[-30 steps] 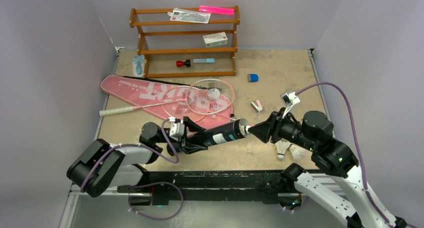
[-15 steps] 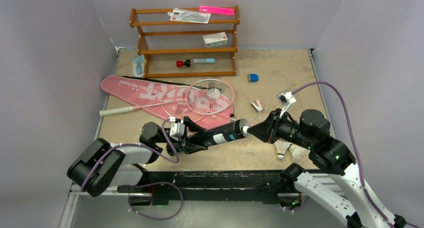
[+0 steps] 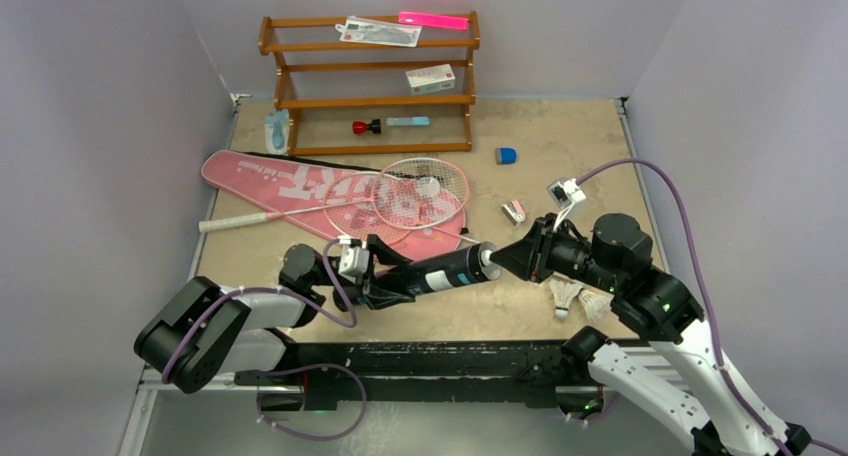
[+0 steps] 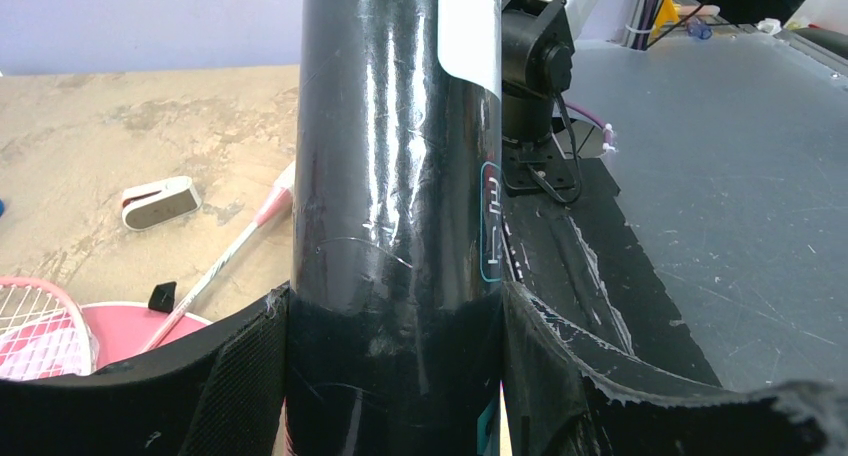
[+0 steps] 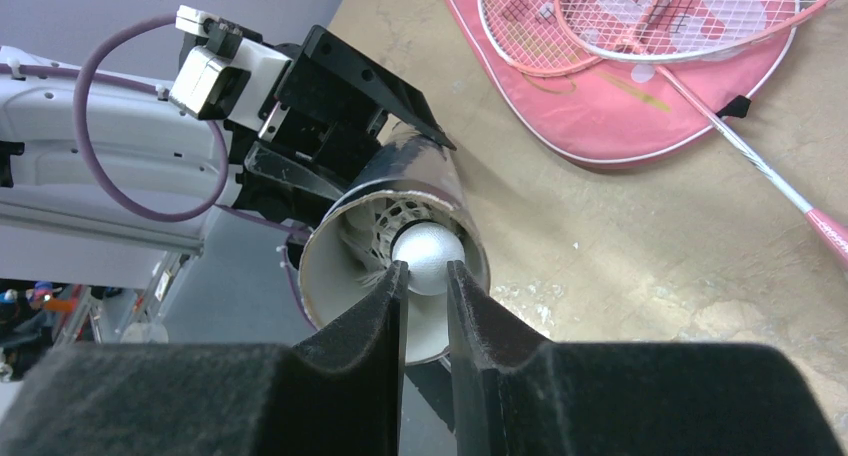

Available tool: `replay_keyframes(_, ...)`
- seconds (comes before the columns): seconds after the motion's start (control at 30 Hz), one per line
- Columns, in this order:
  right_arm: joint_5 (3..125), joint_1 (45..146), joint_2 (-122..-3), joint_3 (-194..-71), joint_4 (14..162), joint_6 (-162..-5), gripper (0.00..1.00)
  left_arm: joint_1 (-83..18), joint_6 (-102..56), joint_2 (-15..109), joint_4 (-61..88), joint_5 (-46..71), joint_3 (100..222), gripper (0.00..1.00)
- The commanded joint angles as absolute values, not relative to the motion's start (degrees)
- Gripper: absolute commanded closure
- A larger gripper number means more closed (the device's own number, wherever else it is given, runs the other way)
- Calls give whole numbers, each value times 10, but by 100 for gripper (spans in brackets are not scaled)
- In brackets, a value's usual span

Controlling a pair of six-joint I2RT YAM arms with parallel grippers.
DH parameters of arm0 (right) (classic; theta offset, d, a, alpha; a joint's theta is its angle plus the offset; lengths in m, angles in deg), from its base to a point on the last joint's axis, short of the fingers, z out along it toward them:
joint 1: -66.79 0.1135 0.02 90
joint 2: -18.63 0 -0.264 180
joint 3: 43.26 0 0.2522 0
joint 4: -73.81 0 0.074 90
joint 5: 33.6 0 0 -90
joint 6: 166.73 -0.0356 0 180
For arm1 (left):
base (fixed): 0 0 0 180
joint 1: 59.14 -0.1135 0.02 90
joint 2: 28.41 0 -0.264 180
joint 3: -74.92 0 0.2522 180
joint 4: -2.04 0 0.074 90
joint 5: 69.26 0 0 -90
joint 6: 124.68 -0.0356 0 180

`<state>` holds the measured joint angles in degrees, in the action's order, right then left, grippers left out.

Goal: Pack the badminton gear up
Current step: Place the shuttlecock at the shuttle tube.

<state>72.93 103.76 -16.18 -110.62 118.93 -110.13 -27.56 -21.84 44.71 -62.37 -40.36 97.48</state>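
Jaws of our left gripper [image 3: 388,276] clamp the long black BOKA tube [image 3: 445,268] at the near side of the table [image 3: 560,146], mouth facing right, so our right gripper [image 5: 425,291], jaws nearly shut against a white feather shuttlecock [image 5: 428,258] at that mouth, can push it in.

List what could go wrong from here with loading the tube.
1. The right gripper pushes only on the rounded cork of the shuttlecock at the mouth of the black tube. It may slip or go in tilted.
2. Only the left gripper holds the tube, so a hard push could slide it back through the fingers.
3. Two loose shuttlecocks lie beside the right arm and could get swept.
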Motion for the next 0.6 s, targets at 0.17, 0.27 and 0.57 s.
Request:
replay_keyframes(0.17,751,1038,-176,-1106,1147,-1093,76,-274,-219,441,-661,-417,988,53)
replay_keyframes(0.27,751,1038,-171,-1111,1158,-1093,71,-275,-223,442,-656,-407,987,53)
replay_keyframes(0.57,674,1039,-144,-1155,1246,-1078,45,-275,-216,440,-642,-362,986,53)
